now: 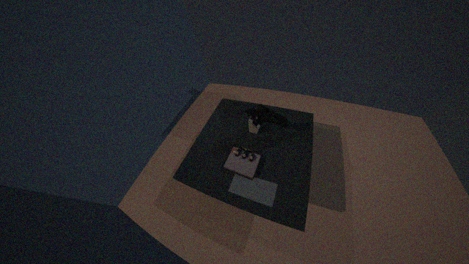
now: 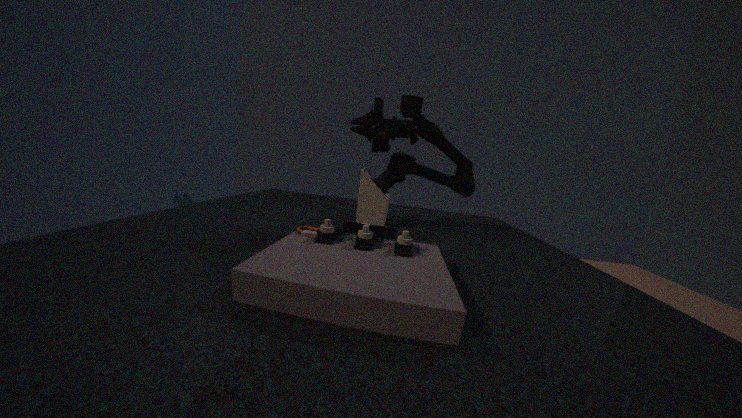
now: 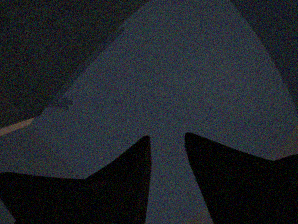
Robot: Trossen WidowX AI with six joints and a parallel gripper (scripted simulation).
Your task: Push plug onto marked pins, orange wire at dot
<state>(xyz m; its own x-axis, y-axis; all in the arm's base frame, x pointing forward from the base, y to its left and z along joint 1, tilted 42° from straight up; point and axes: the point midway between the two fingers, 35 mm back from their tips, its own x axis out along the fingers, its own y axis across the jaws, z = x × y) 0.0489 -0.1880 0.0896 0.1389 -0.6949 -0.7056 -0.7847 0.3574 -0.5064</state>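
The pale holder block lies on the dark mat. Several small dark bodies with white tops, probably servos, stand along its far edge, including one at the left, one in the middle and one at the right. A thin orange wire curves beside the left one; a small pale piece near it may be the plug, but it is too dim to tell. The pins, coloured band and dot cannot be made out. My gripper is partly open and empty, raised high above and behind the holder.
A pale upright panel stands by the arm's base behind the holder. A light flat rectangle lies near the block on the dark mat. The tan table extends around the mat. The scene is very dark and grainy.
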